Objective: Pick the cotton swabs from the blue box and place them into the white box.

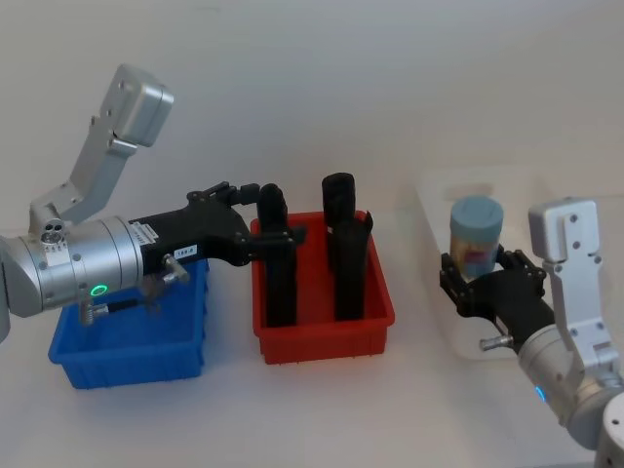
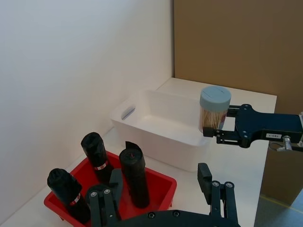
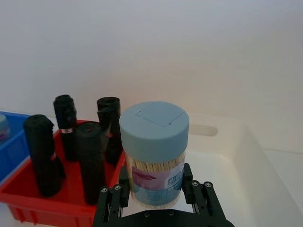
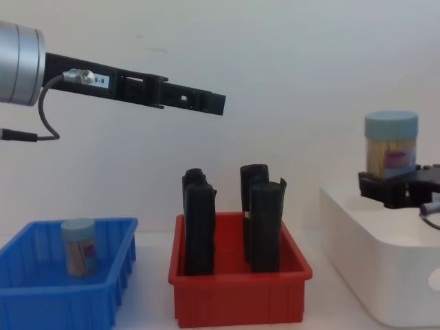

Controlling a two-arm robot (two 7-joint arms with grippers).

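1. A red open-topped bin sits on the white tabletop.
2. Four black rolls stand upright inside it, in two pairs, rising well above its rim.
3. At least two rolls carry a red-and-white band about halfway up.
4. A plain white wall stands behind.
5. A brown panel adjoins the wall.

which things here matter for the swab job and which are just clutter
Job: cotton swabs tub in right gripper, at white box; second tub in blue box; left gripper, open above red bin.
Clutter: red bin; black rolls in it.
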